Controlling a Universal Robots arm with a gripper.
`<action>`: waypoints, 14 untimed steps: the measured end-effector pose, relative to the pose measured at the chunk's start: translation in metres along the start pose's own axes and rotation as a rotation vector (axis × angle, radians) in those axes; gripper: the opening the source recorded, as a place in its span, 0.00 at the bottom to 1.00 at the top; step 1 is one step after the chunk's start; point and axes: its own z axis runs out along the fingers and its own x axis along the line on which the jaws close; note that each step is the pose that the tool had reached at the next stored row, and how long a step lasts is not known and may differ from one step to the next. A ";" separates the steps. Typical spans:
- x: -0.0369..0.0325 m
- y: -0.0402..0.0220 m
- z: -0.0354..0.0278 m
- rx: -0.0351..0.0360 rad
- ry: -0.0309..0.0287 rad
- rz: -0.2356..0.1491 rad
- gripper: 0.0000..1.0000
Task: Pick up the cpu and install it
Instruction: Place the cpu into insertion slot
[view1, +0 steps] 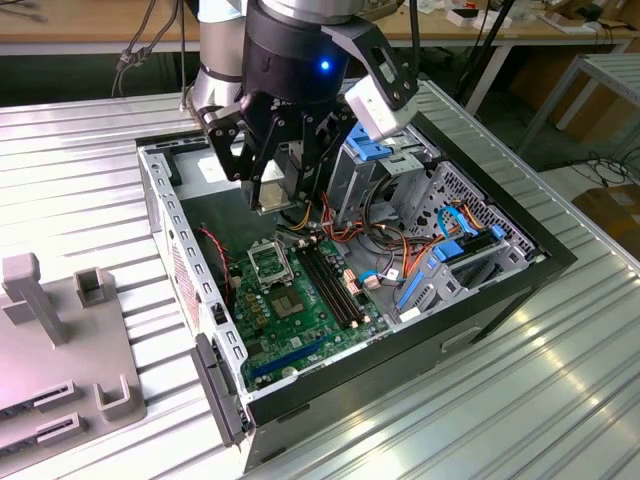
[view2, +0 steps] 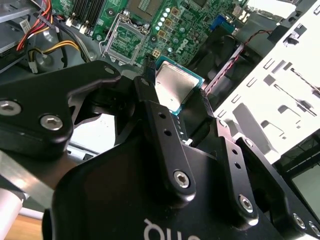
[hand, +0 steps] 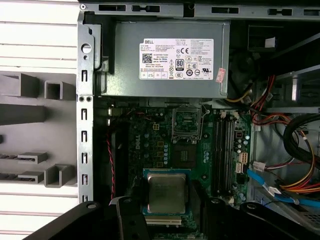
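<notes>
Above green motherboard (view1: 265, 315), fingers (view2: 161, 125) pinch flat silver square cpu (view2: 175, 87).

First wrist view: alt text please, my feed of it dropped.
The black gripper holds the small flat square silver-topped cpu above the green motherboard of an open computer case. The empty silver square socket frame lies between it and the grey metal power supply box.

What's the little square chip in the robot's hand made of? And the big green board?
The chip looks metal on top: dull silver-grey, softly shiny, with a thin green rim. The board looks like a stiff green sheet, maybe plastic-like, with shiny metal dots and small parts.
</notes>
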 end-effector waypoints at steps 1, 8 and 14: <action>0.0000 -0.0002 0.0007 -0.0001 0.0000 0.000 0.47; -0.0001 -0.0004 0.0025 0.0000 0.0000 0.000 0.47; -0.0001 -0.0004 0.0029 -0.0001 0.0000 0.000 0.47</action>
